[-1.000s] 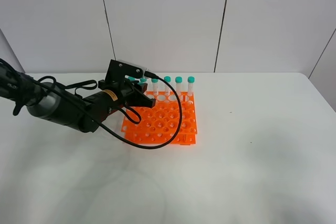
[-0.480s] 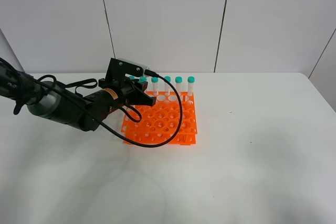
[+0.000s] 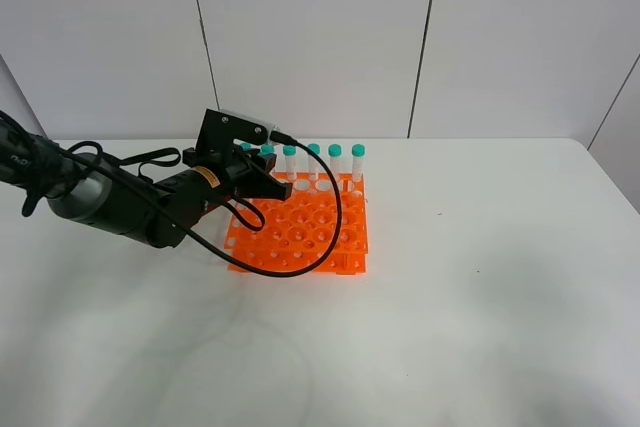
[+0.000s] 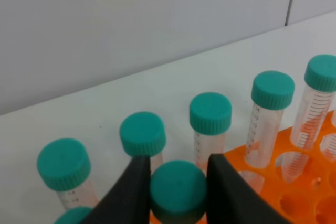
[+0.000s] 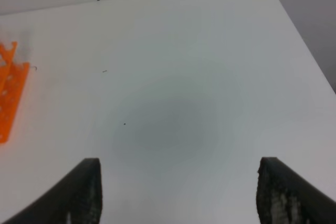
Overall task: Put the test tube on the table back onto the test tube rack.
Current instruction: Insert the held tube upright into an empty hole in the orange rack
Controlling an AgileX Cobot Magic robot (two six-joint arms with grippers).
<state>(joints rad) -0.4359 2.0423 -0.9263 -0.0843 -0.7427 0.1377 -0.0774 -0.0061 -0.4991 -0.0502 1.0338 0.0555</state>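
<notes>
The orange test tube rack [image 3: 300, 237] stands on the white table [image 3: 480, 297] left of centre. My left gripper [image 3: 270, 185] hovers over the rack's back left part. In the left wrist view its fingers [image 4: 131, 192] are shut on the teal cap of a test tube [image 4: 178, 190], which stands upright just in front of the back row; its lower body is hidden. Several more capped tubes [image 4: 210, 114] fill the rack's back row [image 3: 334, 162]. My right gripper [image 5: 181, 182] is open over bare table and is outside the exterior high view.
A black cable [image 3: 330, 217] loops from the left arm over the rack. A grey panelled wall [image 3: 320, 37] rises behind the table. The rack's edge [image 5: 10, 98] shows in the right wrist view. White tabletop stretches to the right and front of the rack.
The left arm has pulled slightly left, and the orange rack has slid a little left with it. The gripper stays shut on the tube cap.
</notes>
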